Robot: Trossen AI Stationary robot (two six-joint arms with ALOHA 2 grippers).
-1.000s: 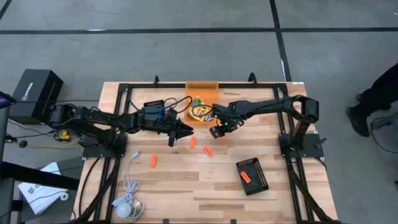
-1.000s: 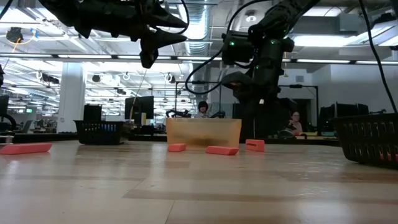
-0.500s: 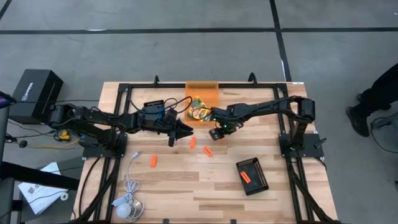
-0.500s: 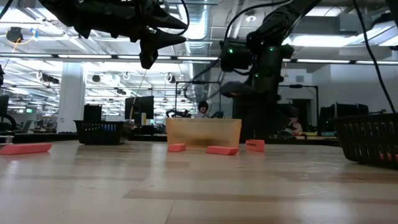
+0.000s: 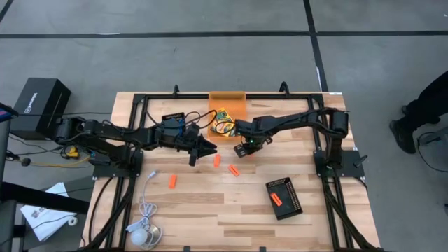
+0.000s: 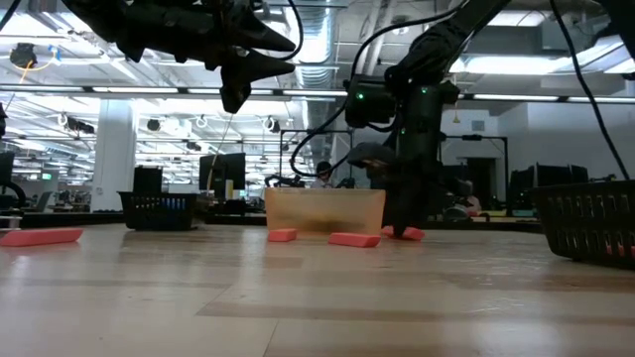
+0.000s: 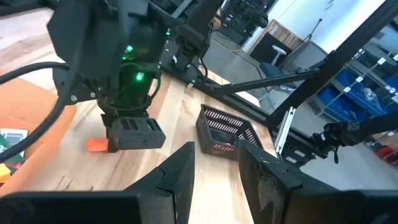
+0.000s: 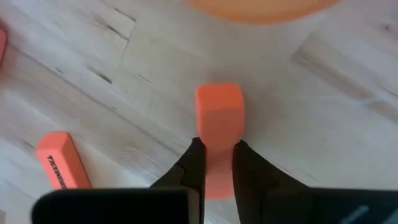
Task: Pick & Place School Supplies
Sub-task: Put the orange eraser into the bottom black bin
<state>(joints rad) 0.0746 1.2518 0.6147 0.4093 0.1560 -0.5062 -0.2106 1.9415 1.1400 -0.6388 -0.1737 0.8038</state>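
Note:
My right gripper [image 5: 243,149] points down at the table just in front of the orange bin [image 5: 227,103] and is shut on a short orange piece [image 8: 217,118]. That piece also shows in the low view [image 6: 413,234] and the left wrist view [image 7: 96,144]. My left gripper [image 5: 211,148] hovers open above the table a little to the left, nothing between its fingers [image 7: 180,177]. Yellow-and-green crayon boxes [image 5: 224,123] lie in the bin. More orange pieces [image 5: 217,160] [image 5: 233,170] [image 5: 172,181] lie flat on the wood. My right gripper pinches the orange piece between its two fingers [image 8: 194,163], by its two long sides near the middle of its length. The fingers come from above, pointing down, and stand square to the piece. The piece lies flat on the table, one end toward the bin.
A black tray [image 5: 288,189] holding one orange piece [image 5: 276,199] sits near the table's right front. A white cable with a round puck [image 5: 143,233] lies at the left front corner. Black frame rails [image 5: 133,140] border both sides.
My right gripper has come down toward the table, next to the orange bin, until its fingers reach the orange piece lying there. My left gripper has kept still.

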